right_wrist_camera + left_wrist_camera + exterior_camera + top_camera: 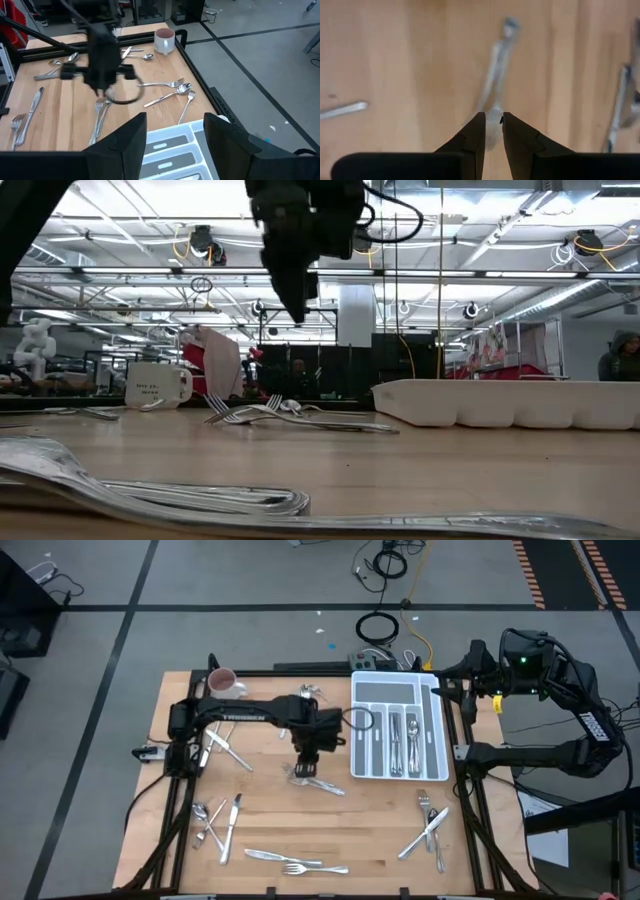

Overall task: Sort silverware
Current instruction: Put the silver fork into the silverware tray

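- Silverware (300, 862) lying scattered across the worktop (380, 820); several pieces sitting in the white tray (362, 730).
- Left end effector (308, 762) hanging over a fork (492, 107), fingers nearly closed, gripping nothing.
- Right end effector (175, 131) waiting open beside the tray.
- Mug (221, 681) standing at a far corner.

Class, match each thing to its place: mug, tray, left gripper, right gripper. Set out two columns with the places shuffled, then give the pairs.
Things
1 mug
2 tray
3 left gripper
4 right gripper

Places
A above the forks in the middle
B far left corner of the table
C at the tray's edge, open
D right half of the table, silverware in it

Pairs: 1-B, 2-D, 3-A, 4-C
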You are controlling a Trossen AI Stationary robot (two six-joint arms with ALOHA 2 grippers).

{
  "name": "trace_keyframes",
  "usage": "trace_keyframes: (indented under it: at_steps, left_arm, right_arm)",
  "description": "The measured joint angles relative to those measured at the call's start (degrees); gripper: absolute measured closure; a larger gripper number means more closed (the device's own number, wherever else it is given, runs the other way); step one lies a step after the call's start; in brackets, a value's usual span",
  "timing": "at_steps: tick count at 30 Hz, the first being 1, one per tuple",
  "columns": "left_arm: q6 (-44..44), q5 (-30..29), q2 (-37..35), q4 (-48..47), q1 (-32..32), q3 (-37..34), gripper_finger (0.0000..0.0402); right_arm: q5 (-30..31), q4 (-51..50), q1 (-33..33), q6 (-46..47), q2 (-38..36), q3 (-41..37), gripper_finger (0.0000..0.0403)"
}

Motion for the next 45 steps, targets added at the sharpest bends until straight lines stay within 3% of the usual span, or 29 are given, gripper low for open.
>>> trace_keyframes:
  at_steps: [7, 13, 25, 28, 32, 45]
  left_arm:
    - [-3.2, 0.4, 0.1, 3.3, -3.3, -8.9, 0.0329]
    - [-6.3, -4.7, 0.2, 8.3, -6.9, -16.2, 0.0328]
    - [-20.3, -2.0, -2.7, 8.5, -9.5, -13.7, 0.0319]
    - [-17.9, -5.2, -3.0, 9.8, -9.3, -11.4, 0.0297]
    - [-12.6, -13.7, -3.0, 13.2, -7.7, -10.2, 0.0252]
    - [-12.0, -19.9, -3.0, 12.8, -9.6, -11.3, 0.0097]
  right_arm:
    - [-0.2, -0.1, 0.0, -1.2, 0.0, 0.0, 0.0215]
    - [-0.1, -0.1, 0.0, -1.3, 0.0, 0.0, 0.0215]
    - [-0.1, -0.8, 0.0, -1.3, 0.0, 0.0, 0.0215]
    - [-0.1, -0.8, 0.0, -1.6, 0.0, 0.0, 0.0215]
    - [-0.1, -0.8, 0.0, -2.2, 0.0, 0.0, 0.0215]
    - [-0.1, -0.8, 0.0, -3.6, 0.0, 0.0, 0.0215]
